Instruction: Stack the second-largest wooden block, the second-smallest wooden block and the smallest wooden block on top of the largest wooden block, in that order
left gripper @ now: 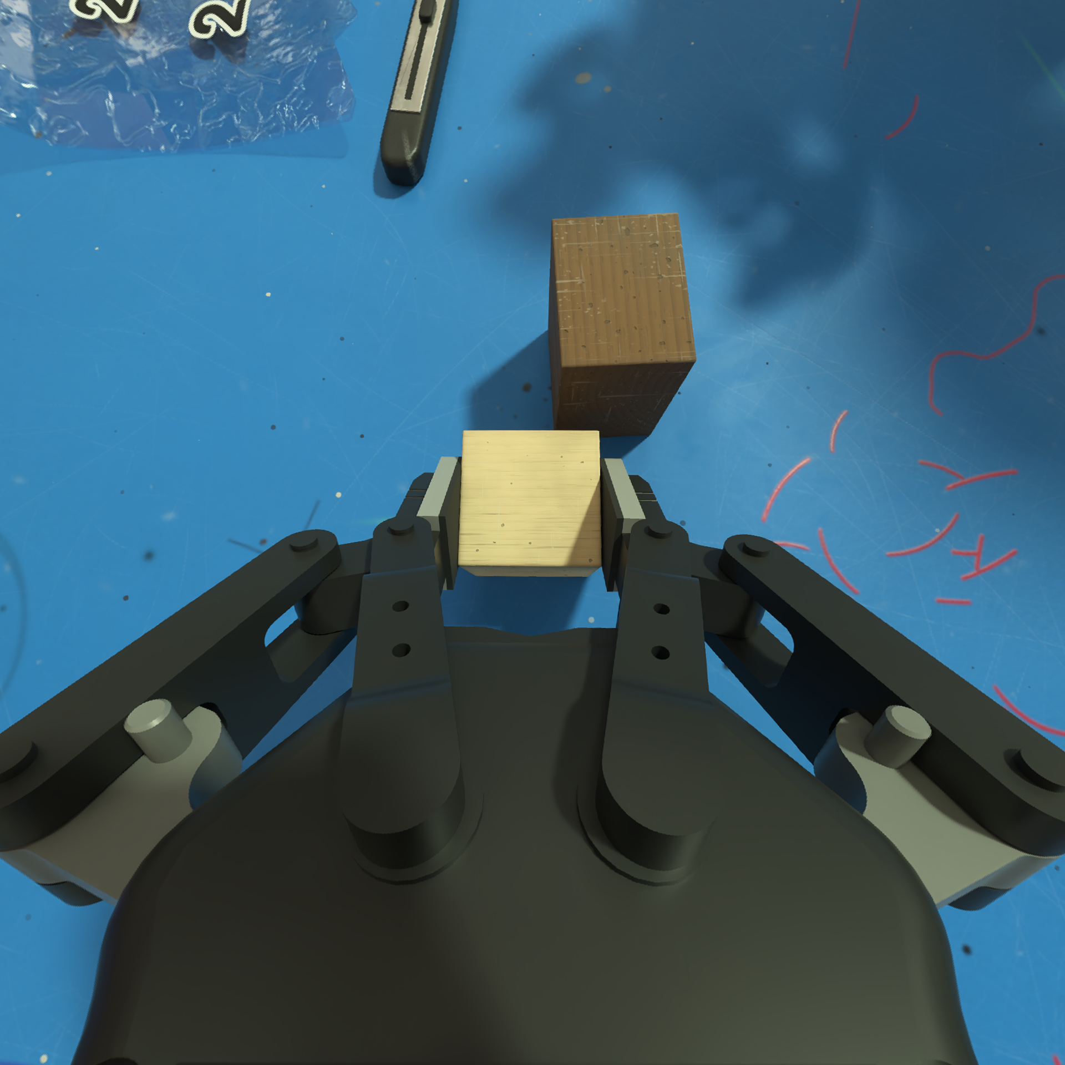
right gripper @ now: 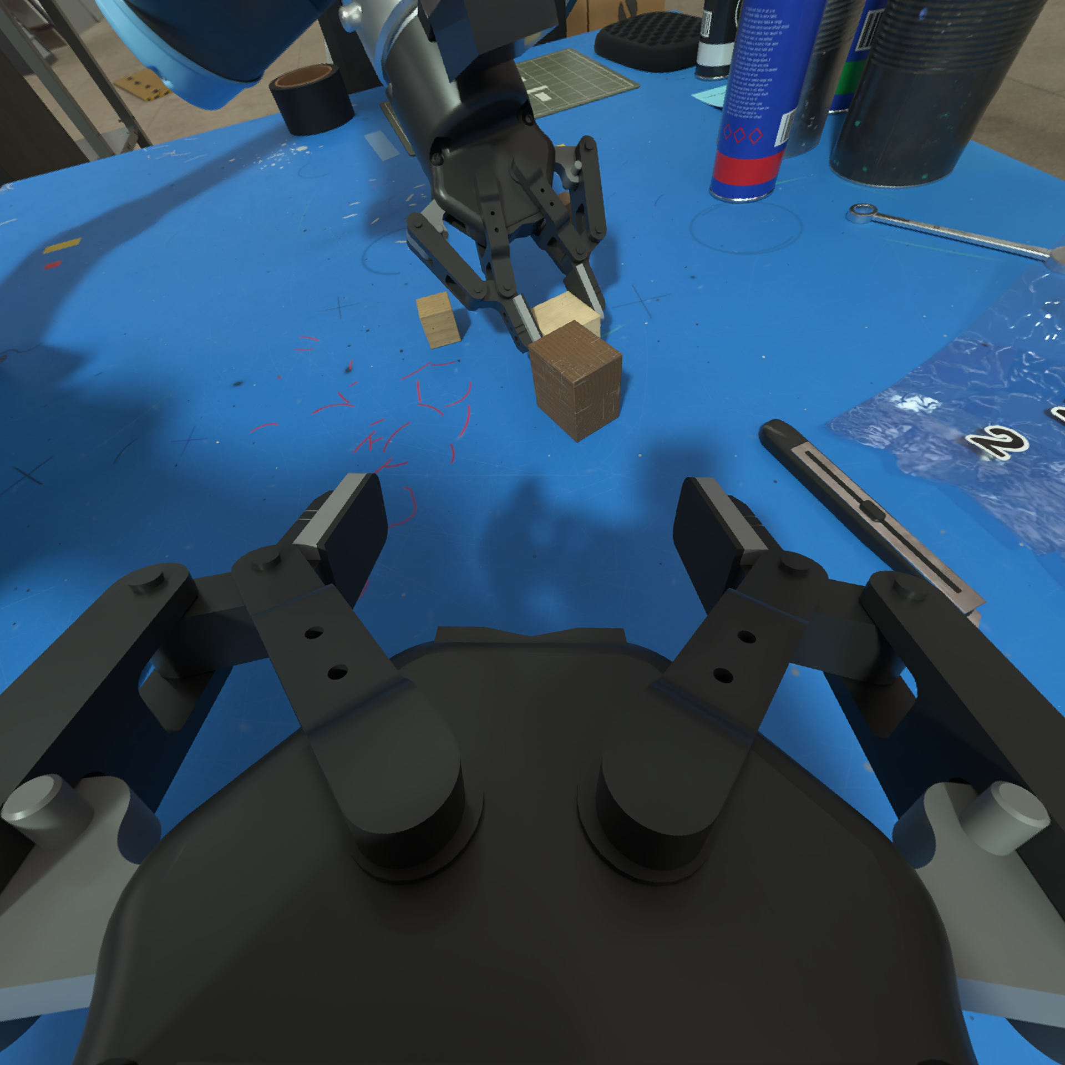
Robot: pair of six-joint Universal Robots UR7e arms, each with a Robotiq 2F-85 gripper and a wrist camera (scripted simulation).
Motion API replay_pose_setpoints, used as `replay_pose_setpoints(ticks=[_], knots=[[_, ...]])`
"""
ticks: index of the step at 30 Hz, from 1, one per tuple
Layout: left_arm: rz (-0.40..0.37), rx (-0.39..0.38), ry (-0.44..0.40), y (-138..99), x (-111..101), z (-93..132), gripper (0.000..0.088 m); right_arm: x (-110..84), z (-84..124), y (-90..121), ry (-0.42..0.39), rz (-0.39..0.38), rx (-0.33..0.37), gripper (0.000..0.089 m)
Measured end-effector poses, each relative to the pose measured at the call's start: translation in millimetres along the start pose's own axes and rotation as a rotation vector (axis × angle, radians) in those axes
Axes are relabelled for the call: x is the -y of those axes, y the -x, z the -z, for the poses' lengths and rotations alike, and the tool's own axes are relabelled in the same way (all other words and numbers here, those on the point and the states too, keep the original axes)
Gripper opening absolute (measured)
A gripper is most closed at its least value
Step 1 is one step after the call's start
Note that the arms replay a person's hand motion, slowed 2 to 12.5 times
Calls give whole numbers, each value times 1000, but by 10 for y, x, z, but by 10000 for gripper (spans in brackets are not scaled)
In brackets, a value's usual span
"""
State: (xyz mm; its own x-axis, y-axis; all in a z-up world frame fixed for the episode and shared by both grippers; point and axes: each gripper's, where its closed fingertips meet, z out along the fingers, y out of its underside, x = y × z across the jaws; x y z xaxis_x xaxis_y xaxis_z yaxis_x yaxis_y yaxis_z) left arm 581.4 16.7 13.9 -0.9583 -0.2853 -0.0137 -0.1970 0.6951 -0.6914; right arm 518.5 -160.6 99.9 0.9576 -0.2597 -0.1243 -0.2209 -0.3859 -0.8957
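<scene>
Left hand (left gripper: 529, 507) is clamped on the pale block (left gripper: 527, 501), a grey pad pressed flat against each of its side faces; in the left wrist view the block sits dead centre, square between the fingers. Whether it rests on the worktop (left gripper: 173, 374) or hangs just above it, I cannot tell. Right hand (right gripper: 530, 536) is released, its fingers spread wide over bare blue worktop (right gripper: 173, 288) with nothing between them.

Largest first. In the left wrist view the dark brown block (left gripper: 619, 317) stands upright at 12 o'clock from the pale block, a little toward 1, its near bottom edge just beside the pale block's far corner. In the right wrist view the dark brown block (right gripper: 576, 380) stands at 12 o'clock from the right hand, well apart, and the left hand (right gripper: 562, 314) reaches down behind it with the pale block (right gripper: 565, 314) gripped just beyond its top edge. A tan block (right gripper: 438, 320), smaller, stands on the worktop at 9 o'clock from the left hand, apart from it.

Elsewhere in the right wrist view: a blue spray can (right gripper: 761, 98) at 1 o'clock, a black tape roll (right gripper: 311, 98) at 11, a wrench (right gripper: 945, 233) at 2, a clear plastic bag (right gripper: 979, 415) and a black cutter (right gripper: 864, 507) at 3. In the left wrist view the cutter (left gripper: 415, 92) lies at 11 o'clock and the bag (left gripper: 173, 75) at 10.
</scene>
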Motion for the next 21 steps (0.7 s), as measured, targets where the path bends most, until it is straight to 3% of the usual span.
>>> replay_pose_setpoints(ticks=[21], knots=[[70, 19, -75, 23, 146, 153, 393, -14, -7, 7, 4, 1, 5, 854]])
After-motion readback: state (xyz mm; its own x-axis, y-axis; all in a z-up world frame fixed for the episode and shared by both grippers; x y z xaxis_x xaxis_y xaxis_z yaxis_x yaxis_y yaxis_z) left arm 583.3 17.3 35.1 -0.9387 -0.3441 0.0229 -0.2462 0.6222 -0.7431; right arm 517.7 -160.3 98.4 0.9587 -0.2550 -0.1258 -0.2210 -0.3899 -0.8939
